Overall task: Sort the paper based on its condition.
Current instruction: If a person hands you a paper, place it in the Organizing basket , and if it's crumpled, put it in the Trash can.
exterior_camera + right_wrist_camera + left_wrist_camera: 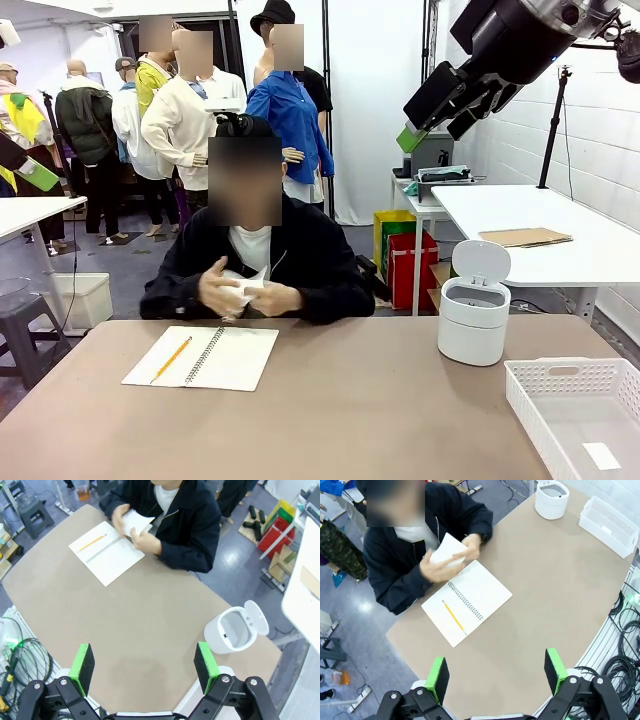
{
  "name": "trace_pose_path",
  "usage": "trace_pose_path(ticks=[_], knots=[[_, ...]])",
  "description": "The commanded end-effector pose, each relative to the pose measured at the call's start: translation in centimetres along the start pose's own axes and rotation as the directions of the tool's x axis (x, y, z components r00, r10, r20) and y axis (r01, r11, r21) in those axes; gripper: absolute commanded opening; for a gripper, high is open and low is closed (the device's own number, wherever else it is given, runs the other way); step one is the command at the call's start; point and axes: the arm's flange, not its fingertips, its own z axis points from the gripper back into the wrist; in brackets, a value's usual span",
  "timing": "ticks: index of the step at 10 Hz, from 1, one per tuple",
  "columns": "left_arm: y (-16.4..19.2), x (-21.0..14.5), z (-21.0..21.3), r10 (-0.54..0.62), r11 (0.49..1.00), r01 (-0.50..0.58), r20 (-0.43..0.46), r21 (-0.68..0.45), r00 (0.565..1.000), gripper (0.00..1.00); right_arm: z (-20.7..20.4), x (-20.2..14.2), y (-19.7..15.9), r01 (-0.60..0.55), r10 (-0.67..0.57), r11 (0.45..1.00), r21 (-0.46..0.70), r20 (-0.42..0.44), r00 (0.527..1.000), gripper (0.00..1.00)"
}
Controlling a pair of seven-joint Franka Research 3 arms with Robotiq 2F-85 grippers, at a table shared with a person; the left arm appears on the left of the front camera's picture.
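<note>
The person at the far side holds a white sheet of paper [243,287] in both hands at chest height, above the table's far edge; it seems partly folded or crumpled [448,551] [136,520]. My left gripper [496,672] hangs open high over the near table with nothing between its green pads. A green-padded finger [36,175] of it shows at the left edge. My right gripper [144,666] is open too and holds nothing. It is raised at the upper right [440,122].
An open spiral notebook [205,357] with a yellow pencil [172,358] lies in front of the person. A white bin [472,320] with its lid up stands at the right. A white slotted basket [575,410] sits at the near right corner. Brown cardboard [525,237] lies on another table.
</note>
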Motion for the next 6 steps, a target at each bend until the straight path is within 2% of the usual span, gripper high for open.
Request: trace_pose_path(ticks=[1,6], knots=[[0.16,-0.08,0.02,0.005,1.0,-0.005,-0.003,0.007,1.0,1.0,0.01,0.0,0.01,-0.006,0.006,1.0,-0.001,0.0,1.0,1.0],[0.16,-0.08,0.02,0.005,1.0,-0.005,-0.003,0.007,1.0,1.0,0.01,0.0,0.01,-0.006,0.006,1.0,-0.001,0.0,1.0,1.0]])
